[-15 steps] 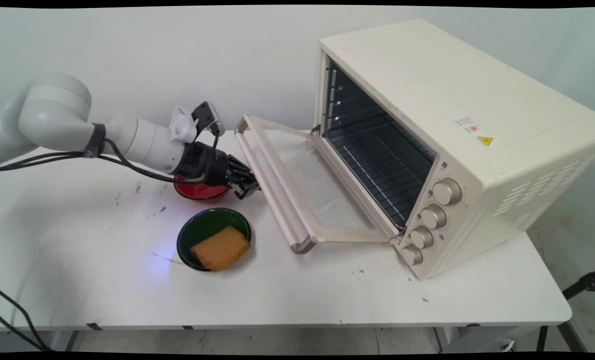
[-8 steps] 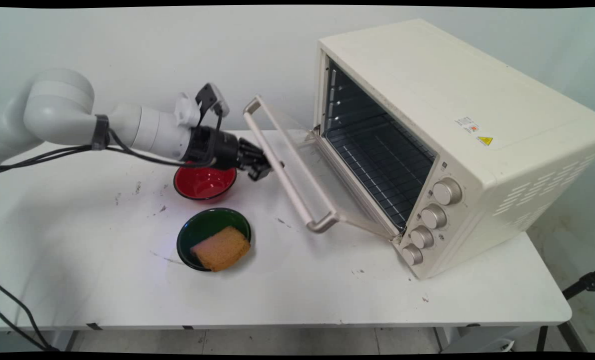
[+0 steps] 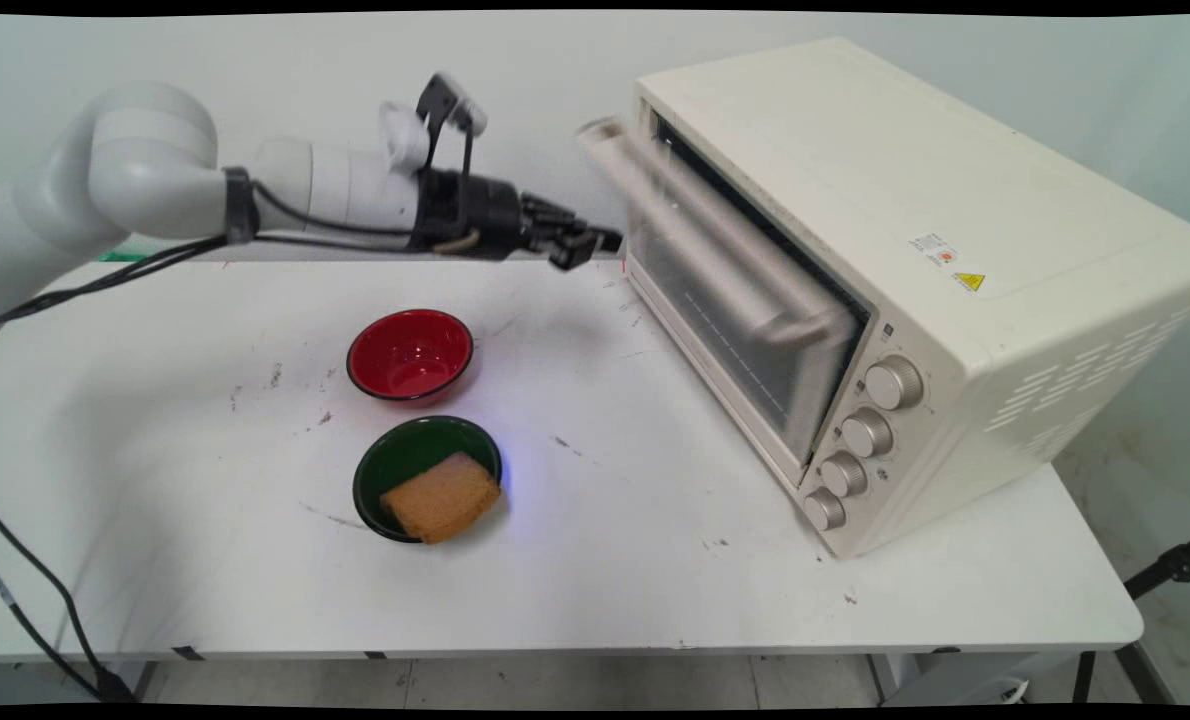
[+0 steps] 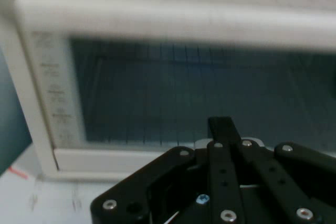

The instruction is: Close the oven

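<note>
My black gripper [image 3: 591, 243] is held out level above the table, shut with nothing in it, just left of the cream toaster oven [image 3: 915, 200]. The oven's glass door [image 3: 745, 310] stands almost upright against the oven front, its bar handle [image 3: 705, 240] near the top. In the hand view the door glass [image 4: 199, 98] fills the picture beyond my gripper [image 4: 223, 129], with the handle [image 4: 173, 17] across the top. I cannot tell whether the fingertips touch the door.
A red bowl [image 3: 410, 353] sits empty on the white table [image 3: 655, 590], below my arm. In front of it is a green bowl [image 3: 395, 455] holding a slice of toast [image 3: 442, 496]. The oven's knobs [image 3: 867, 432] face the table's near left.
The oven door swung up from partly raised to nearly shut. My gripper rose and moved right along with it, uncovering the red bowl.
</note>
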`<state>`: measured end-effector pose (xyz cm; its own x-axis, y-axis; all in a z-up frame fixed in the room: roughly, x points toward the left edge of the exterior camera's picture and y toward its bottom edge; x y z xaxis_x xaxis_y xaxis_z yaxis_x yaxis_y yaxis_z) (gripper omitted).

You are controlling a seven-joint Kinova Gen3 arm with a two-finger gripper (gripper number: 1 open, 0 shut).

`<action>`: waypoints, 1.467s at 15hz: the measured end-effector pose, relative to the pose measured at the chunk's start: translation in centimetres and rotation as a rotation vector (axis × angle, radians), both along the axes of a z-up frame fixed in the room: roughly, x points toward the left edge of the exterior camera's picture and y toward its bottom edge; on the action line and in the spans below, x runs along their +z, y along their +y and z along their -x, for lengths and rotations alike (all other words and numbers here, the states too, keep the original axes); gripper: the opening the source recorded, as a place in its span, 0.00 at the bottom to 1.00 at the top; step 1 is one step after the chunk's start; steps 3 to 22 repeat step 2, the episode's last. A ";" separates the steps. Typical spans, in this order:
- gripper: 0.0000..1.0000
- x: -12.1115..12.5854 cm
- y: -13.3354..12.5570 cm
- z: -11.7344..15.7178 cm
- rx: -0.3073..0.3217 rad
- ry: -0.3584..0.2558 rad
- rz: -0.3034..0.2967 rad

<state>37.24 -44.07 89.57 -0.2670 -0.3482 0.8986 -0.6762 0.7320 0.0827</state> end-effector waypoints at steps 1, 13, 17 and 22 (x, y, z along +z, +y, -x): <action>0.00 0.6 -0.5 0.3 0.002 0.015 0.012; 0.00 1.1 -0.9 0.7 0.000 0.023 0.019; 0.00 1.1 -0.9 0.7 0.000 0.023 0.019; 0.00 1.1 -0.9 0.7 0.000 0.023 0.019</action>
